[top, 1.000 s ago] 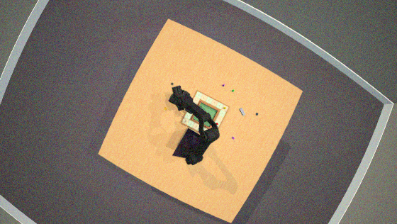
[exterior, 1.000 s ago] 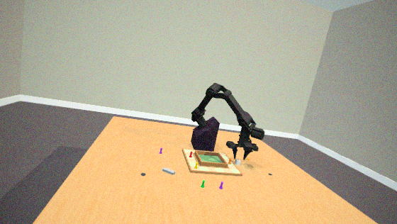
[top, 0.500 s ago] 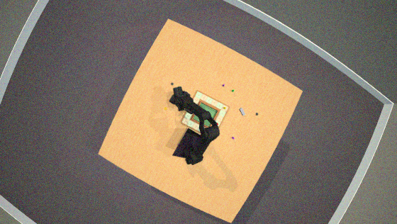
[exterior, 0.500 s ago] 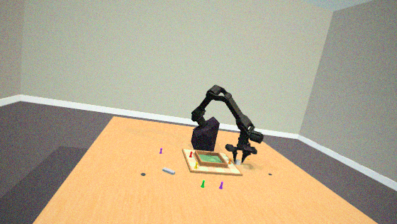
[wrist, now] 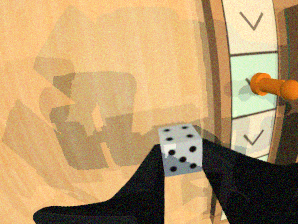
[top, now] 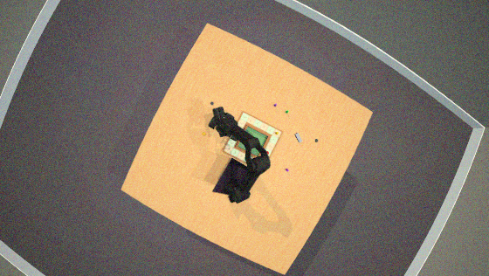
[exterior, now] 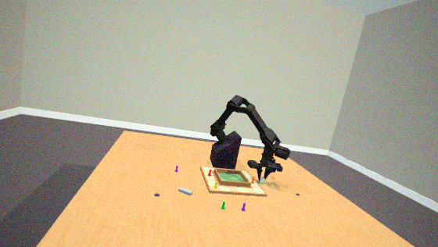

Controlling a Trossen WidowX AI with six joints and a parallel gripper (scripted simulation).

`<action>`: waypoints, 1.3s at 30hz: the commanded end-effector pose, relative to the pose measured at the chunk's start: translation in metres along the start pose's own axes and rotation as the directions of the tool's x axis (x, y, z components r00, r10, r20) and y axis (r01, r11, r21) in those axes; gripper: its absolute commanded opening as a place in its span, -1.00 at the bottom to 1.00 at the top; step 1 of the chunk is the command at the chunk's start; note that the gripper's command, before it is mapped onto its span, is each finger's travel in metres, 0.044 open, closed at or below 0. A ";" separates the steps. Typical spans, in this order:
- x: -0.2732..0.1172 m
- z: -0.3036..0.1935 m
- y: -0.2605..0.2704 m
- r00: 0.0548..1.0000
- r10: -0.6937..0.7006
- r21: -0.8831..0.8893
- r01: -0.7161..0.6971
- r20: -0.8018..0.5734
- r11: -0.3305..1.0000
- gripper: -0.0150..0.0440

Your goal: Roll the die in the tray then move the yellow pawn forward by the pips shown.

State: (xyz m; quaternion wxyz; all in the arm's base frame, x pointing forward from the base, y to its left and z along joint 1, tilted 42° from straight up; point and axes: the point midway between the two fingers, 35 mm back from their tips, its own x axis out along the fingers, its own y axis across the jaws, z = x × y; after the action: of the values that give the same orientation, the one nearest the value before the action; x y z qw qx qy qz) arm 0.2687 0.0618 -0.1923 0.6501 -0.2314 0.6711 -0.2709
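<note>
The white die [exterior: 262, 180] [wrist: 182, 151] with black pips is between my fingertips, low over the table just outside the board's edge. My gripper [exterior: 262, 178] [wrist: 178, 146] is shut on it, one finger on each side. Whether the die still touches the table I cannot tell. The yellow pawn [top: 276, 133] [exterior: 216, 185] stands upright on a corner space of the board [exterior: 235, 191]. The tray [exterior: 237, 184], green inside with brown walls, is in the board's middle; my arm hides part of it in the overhead view.
An orange pawn [exterior: 253, 180] [wrist: 272, 86] stands on the board close to my gripper. A red pawn [exterior: 210, 173] is on the board's far side. Off the board are a green pawn [exterior: 223, 205], purple pawns [exterior: 176, 169] [exterior: 243, 207], a grey block [exterior: 184, 191], dark discs [exterior: 156, 195] [exterior: 297, 194] and a small yellow item [top: 203, 134].
</note>
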 end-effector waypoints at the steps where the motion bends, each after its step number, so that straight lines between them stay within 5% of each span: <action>1: -0.031 0.004 0.003 1.000 0.013 0.005 -0.013 0.009 1.000 -0.49; 11: -0.115 -0.006 -0.002 1.000 0.013 0.005 -0.013 0.008 1.000 -0.49; 17: -0.116 -0.005 -0.004 1.000 0.014 -0.013 -0.013 0.008 1.000 -0.49; 39: -0.104 0.017 -0.068 1.000 0.028 -0.563 -0.017 0.010 0.826 -0.49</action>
State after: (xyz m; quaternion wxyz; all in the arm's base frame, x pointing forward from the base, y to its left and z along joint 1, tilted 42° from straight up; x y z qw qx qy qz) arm 0.2865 0.0918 -0.0750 0.5833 -0.3775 0.7142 -0.0849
